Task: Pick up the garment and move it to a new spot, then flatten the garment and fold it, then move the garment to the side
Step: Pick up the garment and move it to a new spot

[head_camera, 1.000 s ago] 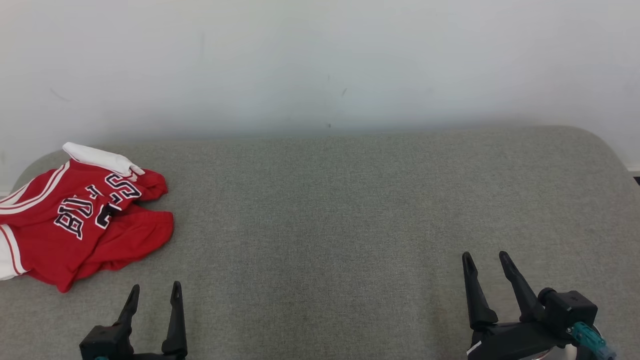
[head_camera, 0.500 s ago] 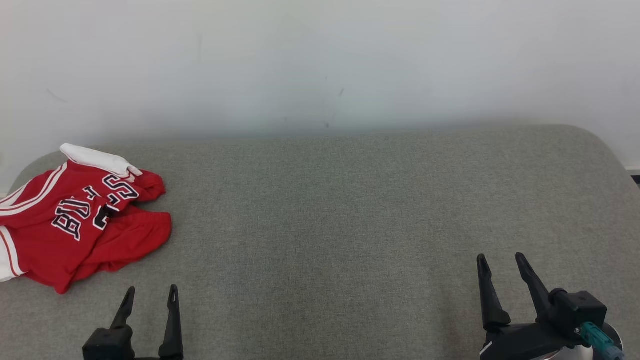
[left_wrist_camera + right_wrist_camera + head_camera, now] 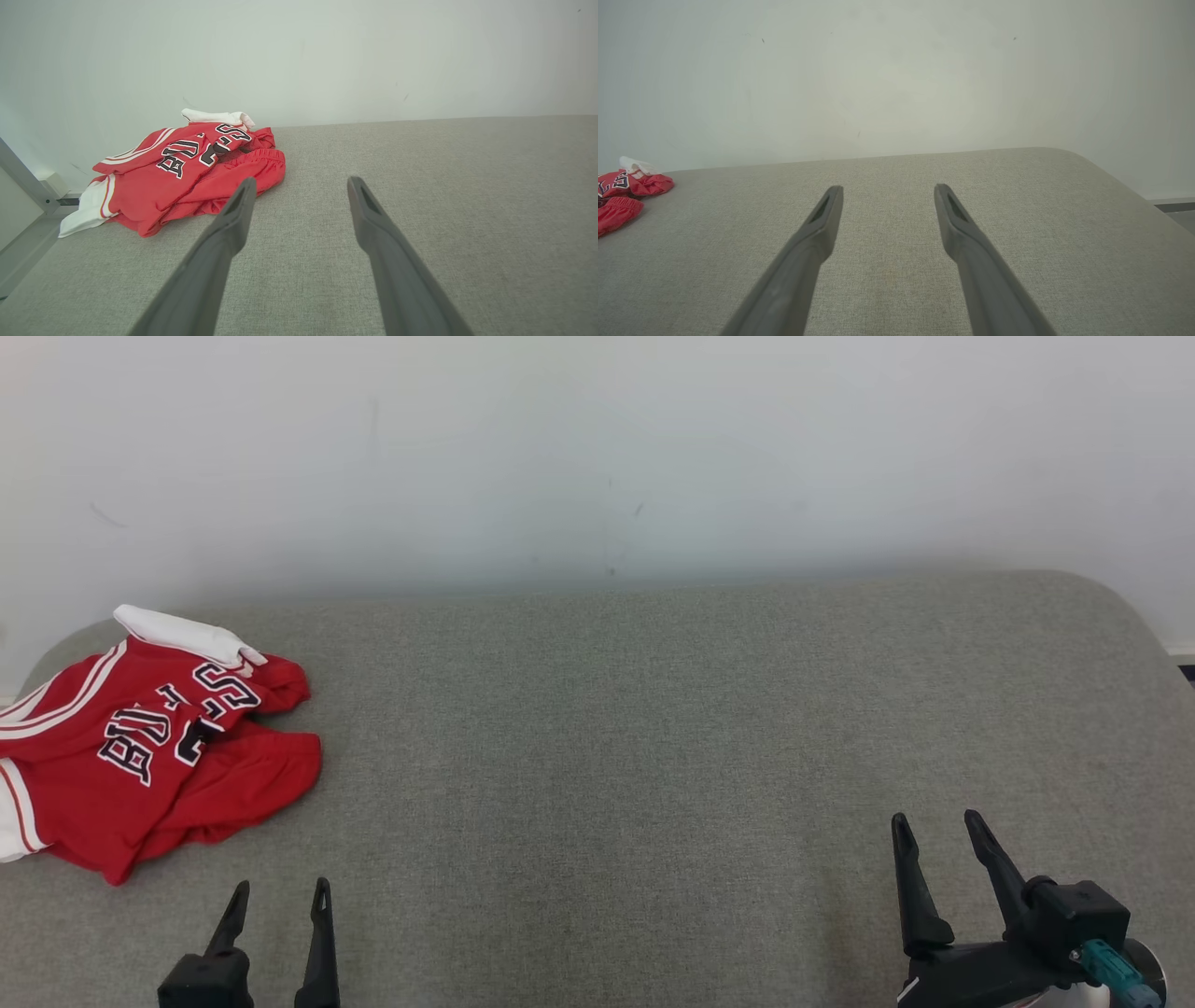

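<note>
Drive left gripper [image 3: 283, 884], wide open and empty like right gripper [image 3: 935, 817], onto crumpled red-and-white jersey garment [image 3: 140, 756] at far-left corner of grey padded bench [image 3: 653, 728].

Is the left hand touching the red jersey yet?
Apart. In the head view, bare grey tabletop lies between the open left hand and the red jersey.

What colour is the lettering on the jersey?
Black with white outlines, on the red jersey; the left wrist view shows it best.
</note>
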